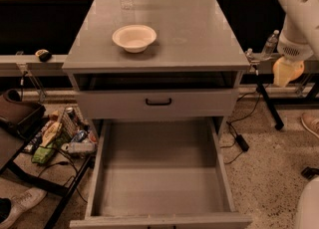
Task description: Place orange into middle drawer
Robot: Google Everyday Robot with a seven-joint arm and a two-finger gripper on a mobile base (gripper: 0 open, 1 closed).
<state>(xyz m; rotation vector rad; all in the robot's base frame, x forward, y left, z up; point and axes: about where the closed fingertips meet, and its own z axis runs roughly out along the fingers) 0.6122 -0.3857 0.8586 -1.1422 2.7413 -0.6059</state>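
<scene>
Right of the middle drawer (164,185), the gripper (285,77) clamps the round orange (297,68) between its fingers (279,73).

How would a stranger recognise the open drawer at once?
Start at the grey cabinet, with the tool hanging to its right. Under the closed front with a black handle, the open drawer is pulled out: the only one showing its flat floor.
</scene>
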